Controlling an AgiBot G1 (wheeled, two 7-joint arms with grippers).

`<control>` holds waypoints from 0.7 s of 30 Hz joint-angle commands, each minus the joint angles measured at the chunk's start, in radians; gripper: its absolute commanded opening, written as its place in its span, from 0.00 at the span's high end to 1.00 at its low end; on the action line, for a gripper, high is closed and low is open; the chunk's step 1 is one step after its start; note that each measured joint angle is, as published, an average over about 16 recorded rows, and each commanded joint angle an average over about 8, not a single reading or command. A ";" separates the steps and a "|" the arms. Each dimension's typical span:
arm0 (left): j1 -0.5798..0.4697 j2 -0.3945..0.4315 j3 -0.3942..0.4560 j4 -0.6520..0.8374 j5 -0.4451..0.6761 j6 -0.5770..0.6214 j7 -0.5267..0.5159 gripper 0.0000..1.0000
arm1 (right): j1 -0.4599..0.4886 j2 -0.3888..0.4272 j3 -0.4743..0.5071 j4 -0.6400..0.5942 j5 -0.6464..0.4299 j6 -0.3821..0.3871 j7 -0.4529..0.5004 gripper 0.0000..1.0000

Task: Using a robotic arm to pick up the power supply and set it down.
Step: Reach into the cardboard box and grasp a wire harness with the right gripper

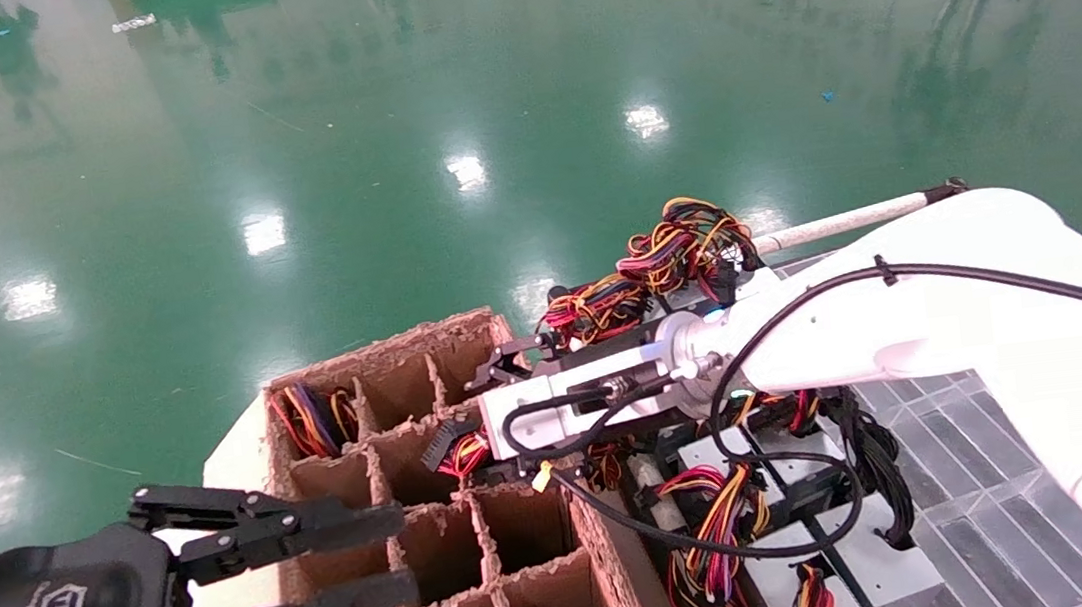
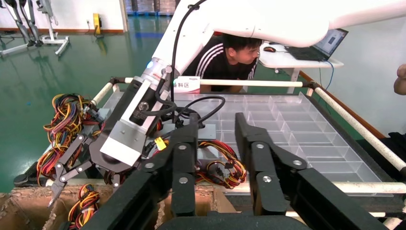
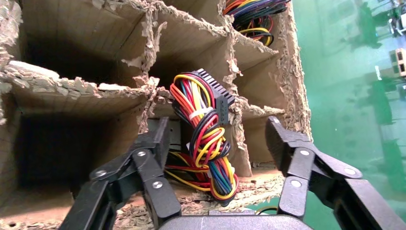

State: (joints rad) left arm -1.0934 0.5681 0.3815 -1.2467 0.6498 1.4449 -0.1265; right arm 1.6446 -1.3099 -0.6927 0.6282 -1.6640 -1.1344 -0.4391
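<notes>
The power supply sits down in a cell of the cardboard divider box (image 1: 368, 459). Its bundle of red, yellow, orange and black wires (image 3: 207, 148) with a black connector (image 3: 216, 93) sticks up out of the cell, and a bit of its grey body (image 3: 173, 132) shows behind one finger. My right gripper (image 3: 218, 122) hangs open over that cell with its fingers on either side of the bundle and not closed on it. In the head view this gripper (image 1: 473, 406) reaches in from the right. My left gripper (image 1: 406, 554) is only slightly open and empty at the near left.
More power supplies (image 1: 785, 519) with tangled wires (image 1: 686, 248) lie on the cart at the right. Another wire bundle (image 1: 312, 418) fills a far cell of the box. A white rail (image 1: 844, 221) edges the cart. A person (image 2: 234, 52) leans behind it.
</notes>
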 commanded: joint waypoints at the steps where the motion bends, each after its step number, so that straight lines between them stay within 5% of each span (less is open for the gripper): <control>1: 0.000 0.000 0.000 0.000 0.000 0.000 0.000 0.00 | 0.006 -0.007 -0.002 -0.016 -0.002 0.003 -0.008 1.00; 21: 0.000 0.000 0.000 0.000 0.000 0.000 0.000 0.00 | 0.015 0.043 0.017 0.007 0.049 -0.059 -0.001 1.00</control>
State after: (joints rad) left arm -1.0934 0.5680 0.3816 -1.2467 0.6498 1.4449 -0.1264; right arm 1.6601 -1.2635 -0.6714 0.6398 -1.6107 -1.1930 -0.4379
